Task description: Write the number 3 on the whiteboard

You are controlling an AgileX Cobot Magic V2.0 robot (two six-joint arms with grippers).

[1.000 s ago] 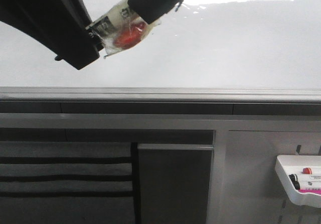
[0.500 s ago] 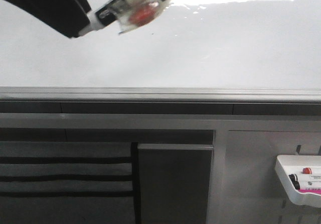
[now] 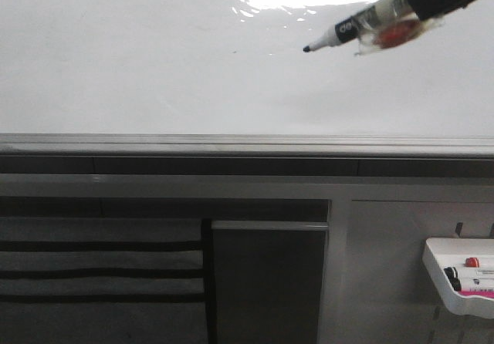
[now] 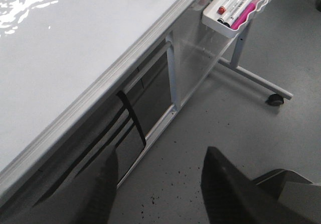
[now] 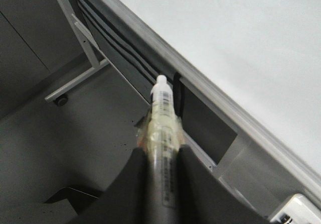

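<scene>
The whiteboard (image 3: 154,74) fills the upper part of the front view, glossy white with glare and a grey edge strip. No number 3 is in view on it. My right gripper (image 3: 409,14) comes in from the upper right, shut on a marker (image 3: 363,28) wrapped in clear tape with a red patch. The marker's bare black tip (image 3: 307,48) points left over the board; whether it touches, I cannot tell. In the right wrist view the marker (image 5: 163,113) sticks out between the fingers of the right gripper (image 5: 163,158). My left gripper (image 4: 160,184) is open and empty, off the board's edge over the floor.
A small white tray (image 3: 455,278) with several markers hangs on the stand at the lower right, also seen as the tray (image 4: 235,13) in the left wrist view. Below the board's edge strip (image 3: 247,143) are grey panels and stand legs with castors (image 4: 273,100).
The left arm, which was at the marker's tip end at the upper left, has pulled out of the front view. The right gripper carried the marker to the upper right, its black tip now showing.
</scene>
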